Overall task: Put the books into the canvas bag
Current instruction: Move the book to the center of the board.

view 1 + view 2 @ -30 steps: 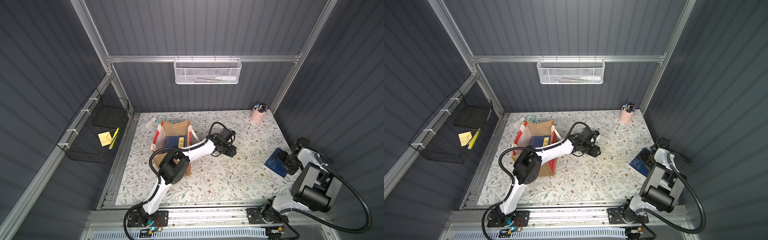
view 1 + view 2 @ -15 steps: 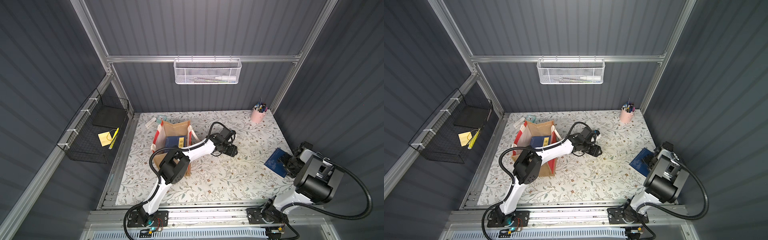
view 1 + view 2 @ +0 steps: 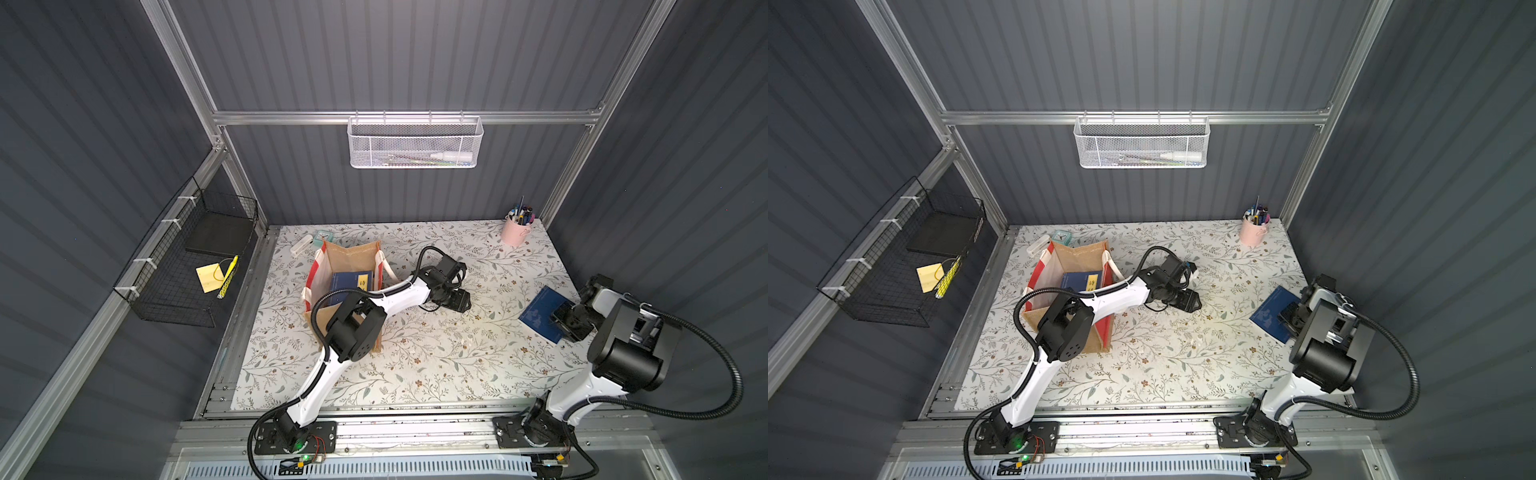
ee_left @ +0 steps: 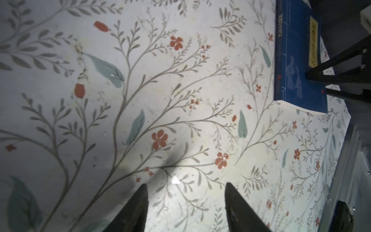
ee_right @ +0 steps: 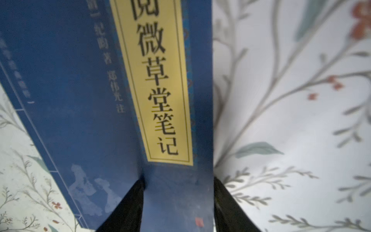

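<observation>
A white mesh basket (image 3: 413, 145) hangs on the far wall, a black wire basket (image 3: 166, 305) left, a pink cup (image 3: 513, 237) far right.

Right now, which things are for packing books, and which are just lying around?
For the job: canvas bag, navy book inside it, loose navy book.
Just lying about: pink pen cup, white mesh basket, black wire basket, yellow sticky note.

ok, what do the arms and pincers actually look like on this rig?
Both arms alike: left arm and right arm have white links with chunky black joint housings. A black ribbed hose loops along each. Left pincer and right pincer: two plain black tapered fingers. No markings visible.
</observation>
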You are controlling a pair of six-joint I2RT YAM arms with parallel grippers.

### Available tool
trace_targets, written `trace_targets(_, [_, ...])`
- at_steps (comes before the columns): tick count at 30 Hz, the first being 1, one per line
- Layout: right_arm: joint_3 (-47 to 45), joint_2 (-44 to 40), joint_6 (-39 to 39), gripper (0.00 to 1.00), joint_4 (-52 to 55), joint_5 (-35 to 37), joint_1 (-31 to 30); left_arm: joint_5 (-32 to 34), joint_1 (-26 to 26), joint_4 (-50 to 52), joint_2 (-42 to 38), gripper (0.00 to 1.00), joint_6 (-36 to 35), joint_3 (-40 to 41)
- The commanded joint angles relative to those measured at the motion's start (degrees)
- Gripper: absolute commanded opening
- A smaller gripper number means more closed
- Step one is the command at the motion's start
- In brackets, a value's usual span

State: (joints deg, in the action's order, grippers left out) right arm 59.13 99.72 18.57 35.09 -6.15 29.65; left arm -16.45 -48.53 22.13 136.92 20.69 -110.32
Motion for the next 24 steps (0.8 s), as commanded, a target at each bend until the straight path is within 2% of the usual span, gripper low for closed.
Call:
trace_targets(1, [-0.34,3.48,-2.46,0.53,4.44,1.43,-5.74,-1.82,2.41,0.80,0.19,0.61,0.94,-0.58])
trace_targets(10, [4.68,6.43,0.25,0.52,9.69,0.34,-25.15,-2.01,7.59,0.41,-2.12,0.62,2.58,3.75])
trace_targets(15, [7.05,6.44,1.26,0.54,9.46,-2.90,-35.55,-9.37,8.63,-3.80,-4.96,0.68,6.68,9.15])
trace_targets(18, [6.59,6.37,1.55,0.54,6.44,-9.73,-37.70,-12.57,8.72,-4.71,-5.78,0.69,9.51,11.10])
trace_targets(21, [5.58,5.60,2.71,0.53,4.17,-13.99,-38.26,-13.06,8.81,-6.68,-7.07,0.69,13.61,14.59])
trace_targets(24, [5.20,4.78,3.14,0.51,3.48,-15.01,-38.35,-14.84,9.32,-10.09,-8.07,0.69,17.73,18.56])
